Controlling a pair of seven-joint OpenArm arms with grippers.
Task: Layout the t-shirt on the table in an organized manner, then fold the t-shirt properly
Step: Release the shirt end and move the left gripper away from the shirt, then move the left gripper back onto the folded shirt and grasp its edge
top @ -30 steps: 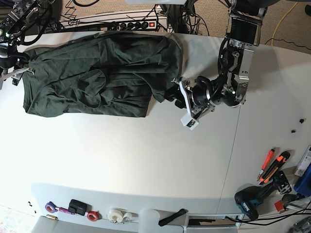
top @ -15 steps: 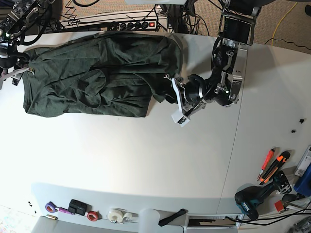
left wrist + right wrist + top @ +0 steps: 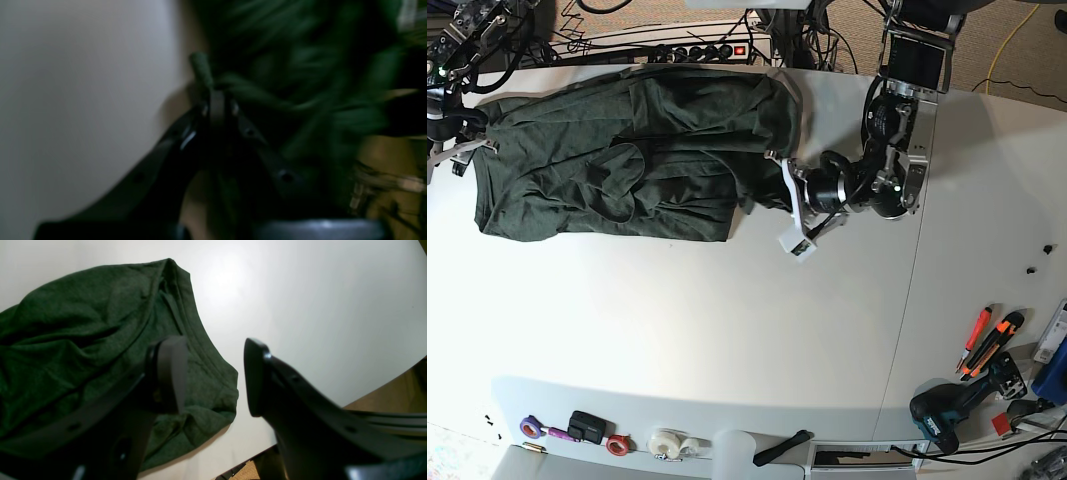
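The left arm reaches in low and nearly level from the far side of the table, its forearm bent back on itself, and the left gripper (image 3: 779, 197) has its jaws pinched together on a bunched fold at the edge of the large dark green, faintly heathered cotton t-shirt (image 3: 627, 150); the blurred left wrist view shows green cloth (image 3: 300, 83) gathered just ahead of the closed tips. The shirt lies rumpled across the far part of the very large smooth white tabletop (image 3: 707, 330). The right gripper (image 3: 213, 376) stands with its jaws well apart and nothing between them, above a corner of the shirt (image 3: 83, 340); one finger (image 3: 170, 373) is over cloth, the other over bare table. Beyond those jaws the white surface is bare up to its rounded edge.
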